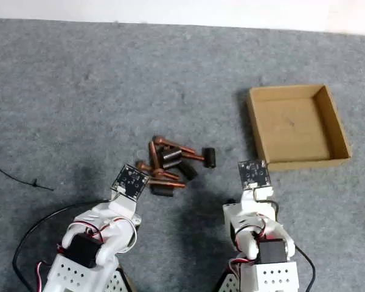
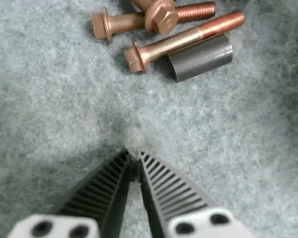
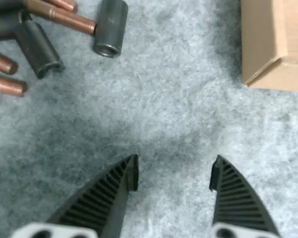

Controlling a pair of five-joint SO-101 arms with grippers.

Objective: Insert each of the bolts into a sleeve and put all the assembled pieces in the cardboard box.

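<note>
Both empty: left claw (image 2: 134,157) pinched closed near the bolts (image 2: 188,37), right claw (image 3: 176,166) spread wide near the box (image 3: 275,39).

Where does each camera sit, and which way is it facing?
High view: fixed above the table, looking down on bolts, sleeves, the empty cardboard box; left arm and right arm at the bottom edge.
Left wrist view: on the left arm, looking past the shut left gripper at bolts and a dark sleeve.
Right wrist view: on the right arm, looking past the open right gripper at sleeves and a cardboard box corner.
Shared: high and right wrist views both show the cardboard box.
</note>
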